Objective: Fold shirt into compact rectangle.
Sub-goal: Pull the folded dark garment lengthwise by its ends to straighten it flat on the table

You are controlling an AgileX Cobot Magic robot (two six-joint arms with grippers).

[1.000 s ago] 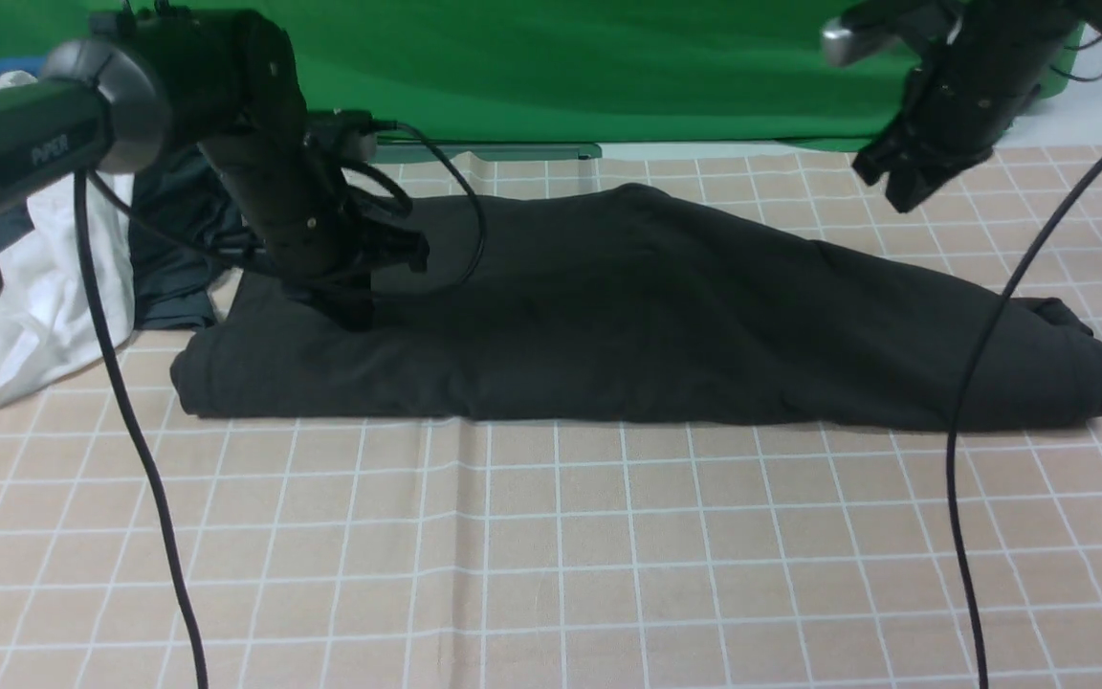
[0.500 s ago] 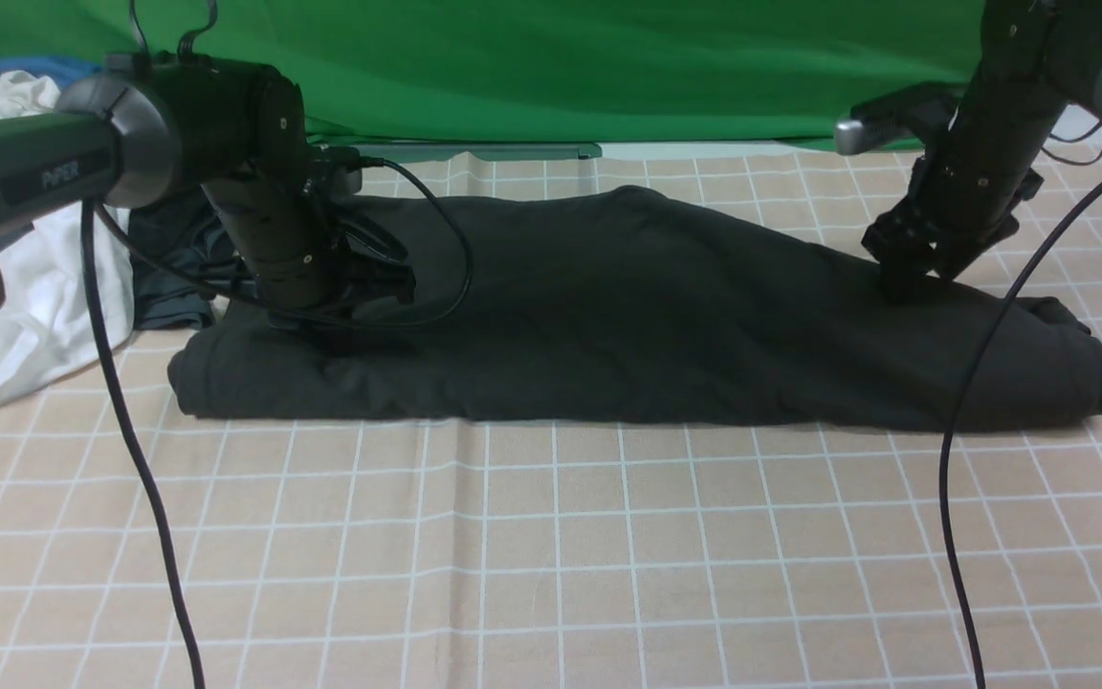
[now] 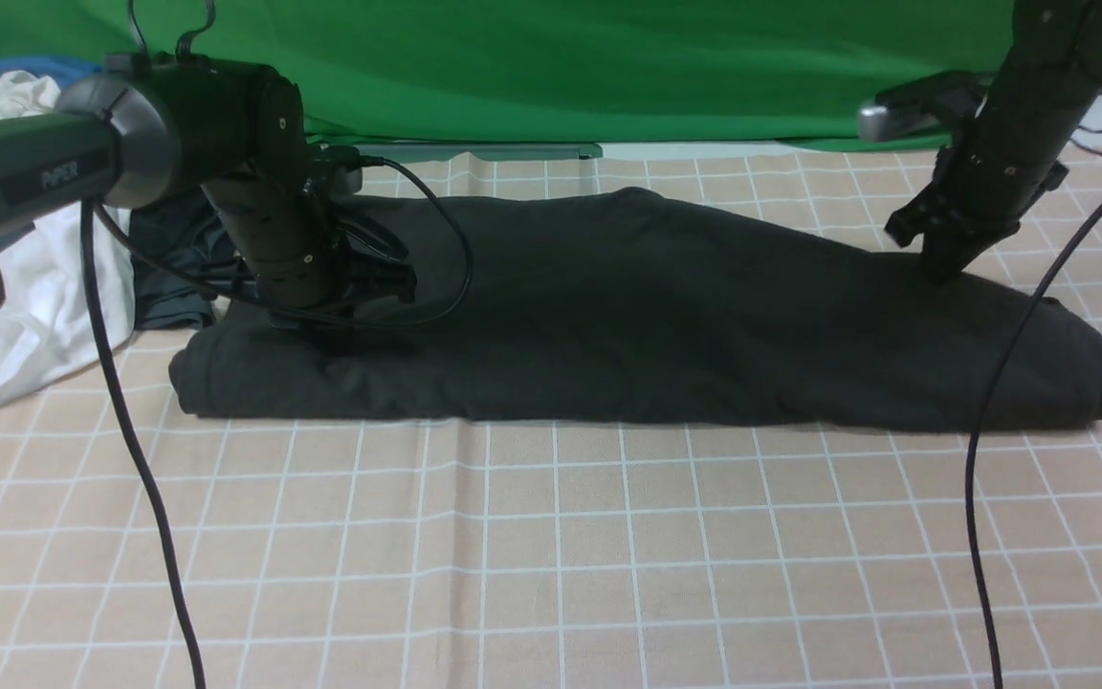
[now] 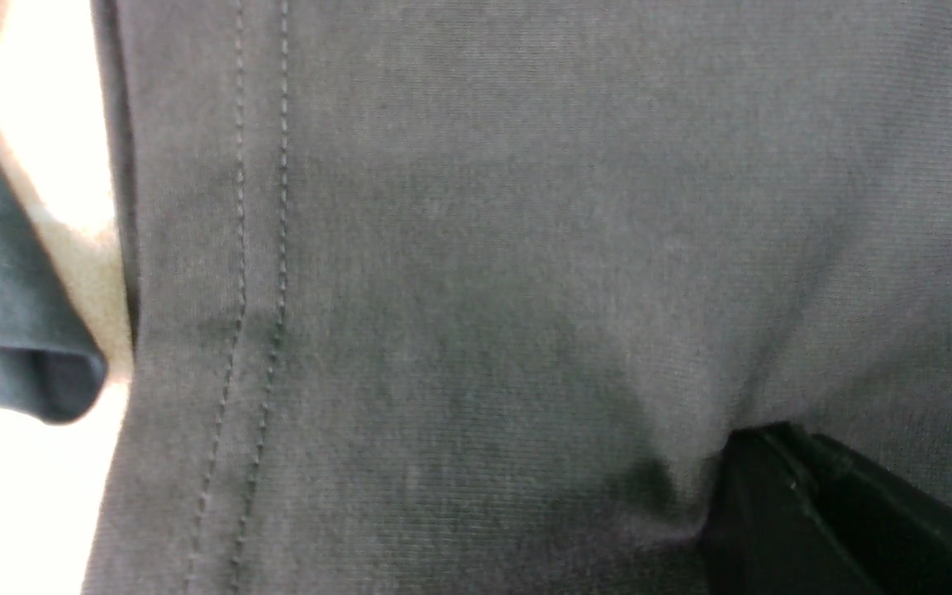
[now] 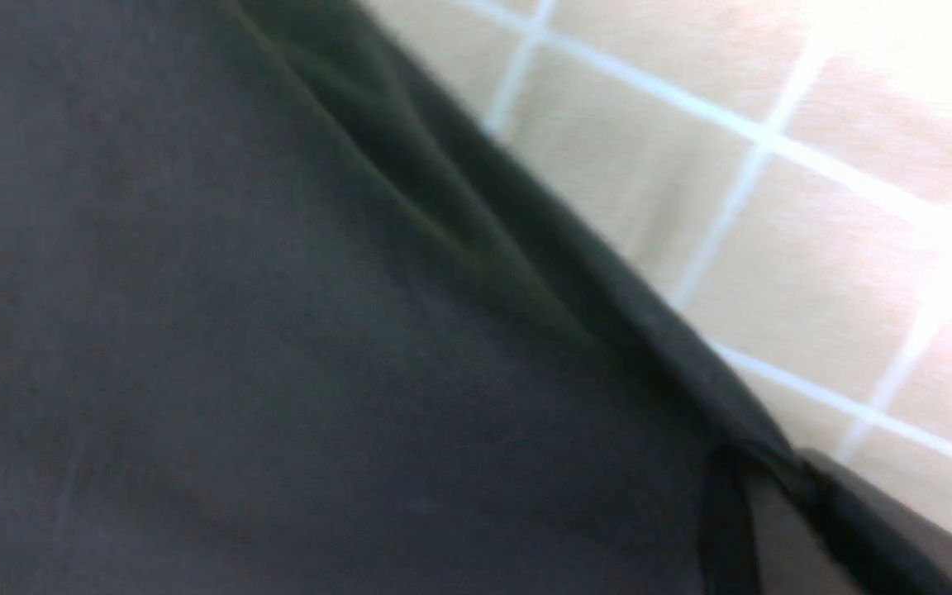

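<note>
Two grippers down on the shirt (image 3: 647, 316), one towards each end. The shirt lies as a long, low band across the far half of the worktop (image 3: 551, 555), its long fold line parallel to the near edge. Its left end reaches towards the left edge and its right end towards the right edge.

Handling, my estimate:
- Soft cotton knit with no stiffness. It drapes and bunches, so any lifted part will sag between the holds.
- Light, though several layers thick here, so a pinch may catch only the top layer.
- Best holds look like the two short ends, at the corners on the far side, taking every layer together so an end can be carried over the middle.

Left gripper (image 3: 326, 335): tips pressed into the top of the shirt just inside its left end. The left wrist view shows the double hem stitching (image 4: 261, 248) and one finger (image 4: 782, 512) with cloth puckered against it. I cannot tell whether cloth is pinched.

Right gripper (image 3: 941, 268): tip touching the shirt's far-side edge near the right end. The right wrist view shows that edge running over bare worktop, blurred. The jaw gap is not visible, so I cannot tell the state.

The white garment (image 3: 44, 297) and dark grey garment (image 3: 168, 277) sit at the far left corner, and the grey one is just beside the shirt's left end. Risk of snagging it
</note>
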